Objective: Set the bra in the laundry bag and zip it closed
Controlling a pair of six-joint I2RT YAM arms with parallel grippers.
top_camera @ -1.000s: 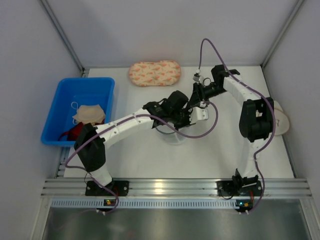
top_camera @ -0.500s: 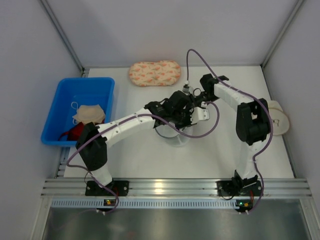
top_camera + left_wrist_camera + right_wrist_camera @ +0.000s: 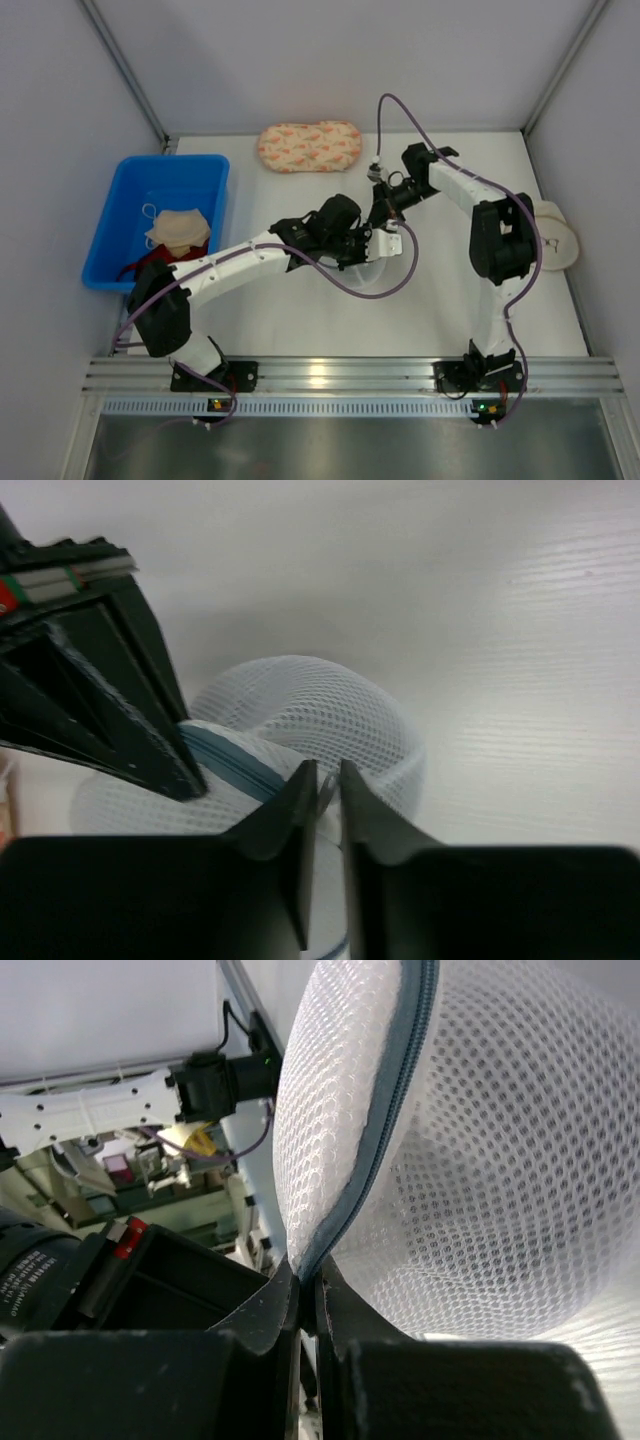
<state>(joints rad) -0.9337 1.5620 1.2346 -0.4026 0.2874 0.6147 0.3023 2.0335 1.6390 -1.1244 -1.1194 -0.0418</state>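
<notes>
The laundry bag (image 3: pixel 372 268) is a white mesh dome with a blue zipper, lying mid-table under both grippers. In the left wrist view the laundry bag (image 3: pixel 310 705) fills the centre. My left gripper (image 3: pixel 327 782) is just opening, with a thin slit between its tips. From above, the left gripper (image 3: pixel 368 243) sits just in front of the right gripper (image 3: pixel 383 212). My right gripper (image 3: pixel 308 1282) is shut on the blue zipper seam (image 3: pixel 385 1130) at the edge of the laundry bag (image 3: pixel 500 1160). The bra is hidden.
A blue bin (image 3: pixel 175 160) at the left holds a beige cloth (image 3: pixel 178 228) and some red fabric. A peach patterned pouch (image 3: pixel 310 146) lies at the back. A pale round thing (image 3: pixel 560 240) sits against the right wall. Grey walls enclose the table.
The right gripper closed onto the bag's zipper seam. The left arm slid slightly left, and the bag stayed about where it was.
</notes>
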